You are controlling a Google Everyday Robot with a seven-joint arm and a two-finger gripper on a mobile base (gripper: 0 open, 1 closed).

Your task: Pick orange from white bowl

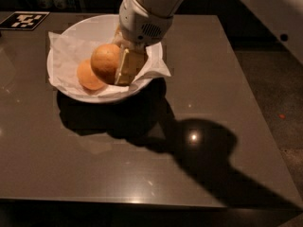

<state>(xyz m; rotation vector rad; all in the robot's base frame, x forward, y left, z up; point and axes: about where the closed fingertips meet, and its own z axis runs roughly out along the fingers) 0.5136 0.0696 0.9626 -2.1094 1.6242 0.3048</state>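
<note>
The white bowl stands at the table's far left, lined with crumpled white paper. Two oranges are in or above it. My gripper reaches down over the bowl from above and is shut on the right-hand orange, which is held higher and overlaps the other. One tan finger presses the orange's right side; the other finger is hidden behind the fruit. The second orange lies lower left on the paper, below the held one.
The dark glossy table stretches towards me and to the right. A black-and-white marker tag lies at the far left corner. The arm comes in from the upper right. The floor drops off on the right.
</note>
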